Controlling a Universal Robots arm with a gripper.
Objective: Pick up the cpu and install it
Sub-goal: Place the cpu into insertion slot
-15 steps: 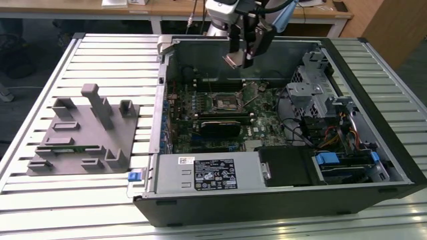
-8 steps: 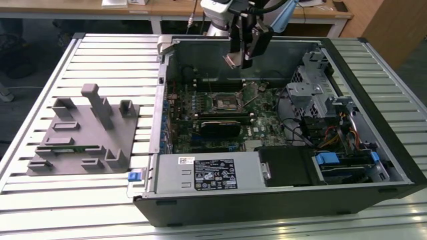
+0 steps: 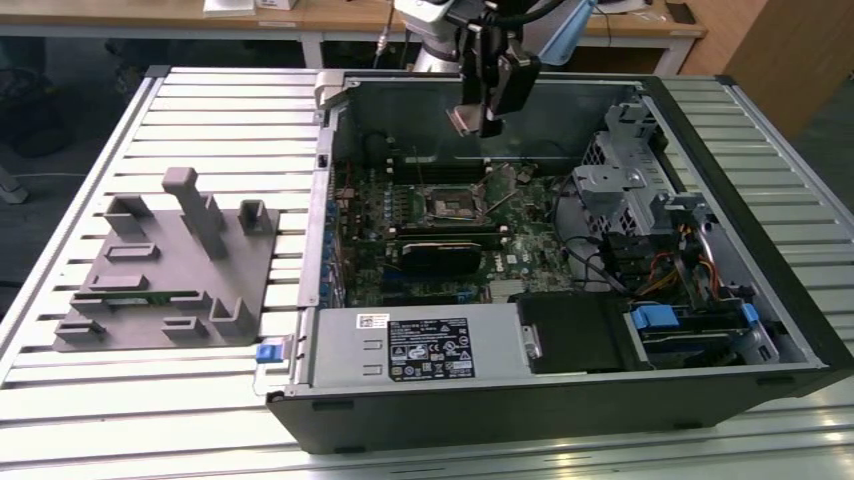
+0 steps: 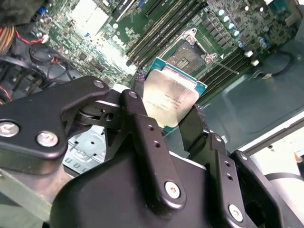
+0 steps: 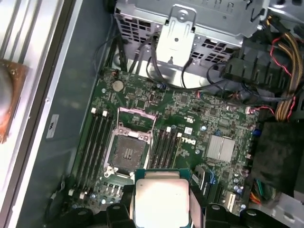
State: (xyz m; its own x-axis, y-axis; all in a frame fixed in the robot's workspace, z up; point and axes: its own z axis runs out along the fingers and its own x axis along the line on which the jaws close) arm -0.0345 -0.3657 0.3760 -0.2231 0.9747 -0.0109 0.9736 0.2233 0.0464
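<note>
while the cpu [image 4: 172, 97] is clamped by its edges in the closed-in gripper [image 4: 167, 102], at twelve o'clock of the socket [image 3: 454, 205] in the exterior view, damage could be done there by a tilted or slipped seating.

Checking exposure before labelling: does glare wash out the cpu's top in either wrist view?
First wrist view: the cpu has its metal top blown out to near white by glare. Second wrist view: the cpu shows a bright sheen, but its surface markings still show.
</note>
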